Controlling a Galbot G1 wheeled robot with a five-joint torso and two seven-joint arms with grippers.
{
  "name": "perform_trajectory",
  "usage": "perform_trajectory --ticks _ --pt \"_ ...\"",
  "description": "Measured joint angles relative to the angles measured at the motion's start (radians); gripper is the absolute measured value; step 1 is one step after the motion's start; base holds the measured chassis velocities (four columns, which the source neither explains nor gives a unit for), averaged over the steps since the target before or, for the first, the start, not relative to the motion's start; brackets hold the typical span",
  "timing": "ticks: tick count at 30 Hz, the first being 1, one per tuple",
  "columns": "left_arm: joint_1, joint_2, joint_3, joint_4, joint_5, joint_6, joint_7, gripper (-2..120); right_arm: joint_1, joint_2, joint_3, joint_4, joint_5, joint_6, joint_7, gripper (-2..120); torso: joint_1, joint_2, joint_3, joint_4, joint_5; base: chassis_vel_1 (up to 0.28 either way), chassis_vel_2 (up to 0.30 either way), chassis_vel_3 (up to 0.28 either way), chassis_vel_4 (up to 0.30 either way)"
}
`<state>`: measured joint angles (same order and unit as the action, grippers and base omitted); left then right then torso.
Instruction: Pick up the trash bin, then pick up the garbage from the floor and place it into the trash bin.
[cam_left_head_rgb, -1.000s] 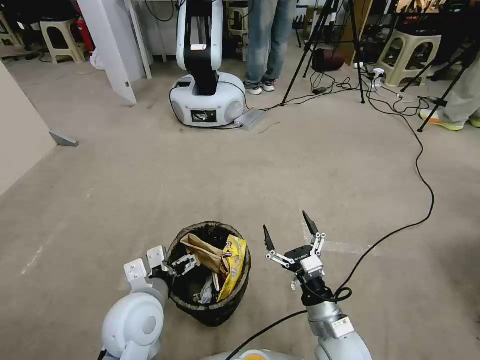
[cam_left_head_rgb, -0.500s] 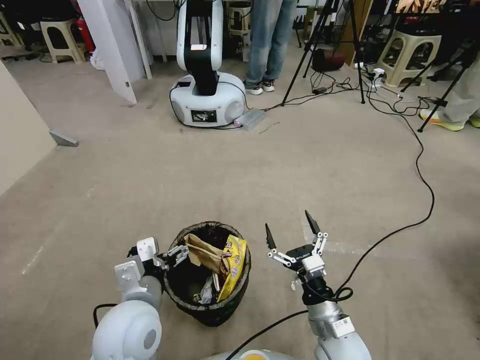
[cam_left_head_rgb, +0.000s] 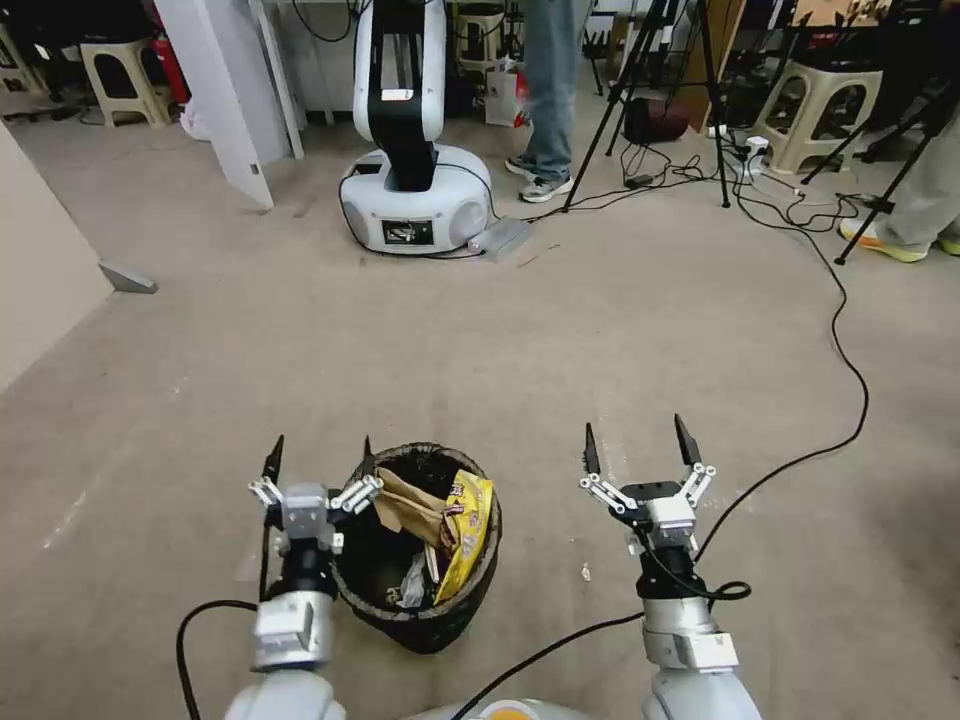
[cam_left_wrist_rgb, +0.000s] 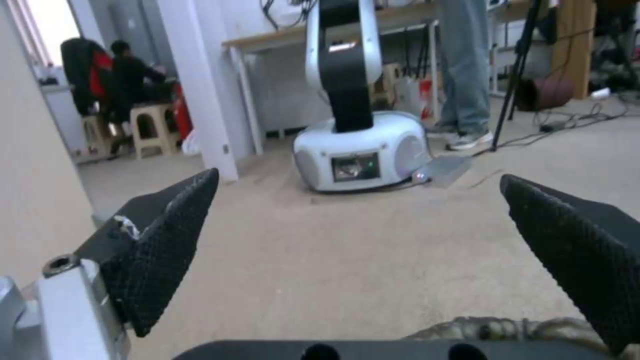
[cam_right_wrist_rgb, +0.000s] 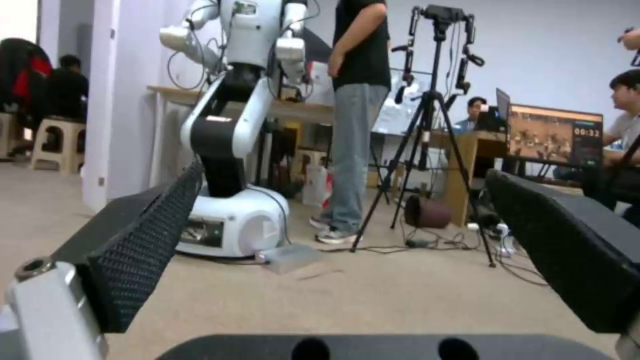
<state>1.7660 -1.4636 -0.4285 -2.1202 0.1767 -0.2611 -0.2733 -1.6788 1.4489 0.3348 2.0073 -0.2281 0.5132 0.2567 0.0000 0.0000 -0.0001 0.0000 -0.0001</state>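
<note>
Wide stretch of beige carpeted floor (cam_left_head_rgb: 300, 350) ahead, with a parked white robot base (cam_left_head_rgb: 415, 205) far across it and a black cable (cam_left_head_rgb: 840, 330) looping down the right side. Close in, trash bin (cam_left_head_rgb: 420, 625) standing on the floor between the two arms, dark bag folded over its rim. Inside it, garbage already stacked: crumpled brown paper bag (cam_left_head_rgb: 410, 505), yellow snack wrapper (cam_left_head_rgb: 465, 530), something pale lower down. Left gripper (cam_left_head_rgb: 318, 458) just beside the bin's rim, jaws spread wide, holding nothing, inner tip close to the liner. Right gripper (cam_left_head_rgb: 640, 445) well apart from the bin over bare carpet, jaws wide too, empty. Tiny pale scrap (cam_left_head_rgb: 585, 573) on the floor between bin and right arm.

Risk from here, as a judgement: left jaw snagging the loose liner and tipping the bin, spilling the load; right arm's own cable fouling a reach toward that scrap.
</note>
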Motion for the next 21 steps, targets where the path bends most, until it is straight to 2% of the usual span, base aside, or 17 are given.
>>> perform_trajectory --ticks 3,7,21 --pt "0.010 -0.009 0.005 0.030 0.024 -0.051 -0.005 100 -0.004 0.012 -0.001 -0.019 -0.014 0.014 0.000 100 0.000 0.000 0.000 0.0000 0.0001 0.000 0.000 0.000 0.000" --pt "0.025 -0.013 0.006 0.050 0.030 -0.080 -0.012 100 -0.003 0.012 0.009 -0.026 -0.020 0.021 -0.002 100 0.000 0.000 0.000 0.0001 0.0001 0.000 0.000 0.000 0.000" --pt "0.030 -0.013 0.005 0.053 0.026 -0.081 -0.017 100 -0.004 0.010 0.016 -0.027 -0.023 0.022 -0.012 100 0.000 0.000 0.000 0.0000 0.0001 0.000 0.000 0.000 0.000"
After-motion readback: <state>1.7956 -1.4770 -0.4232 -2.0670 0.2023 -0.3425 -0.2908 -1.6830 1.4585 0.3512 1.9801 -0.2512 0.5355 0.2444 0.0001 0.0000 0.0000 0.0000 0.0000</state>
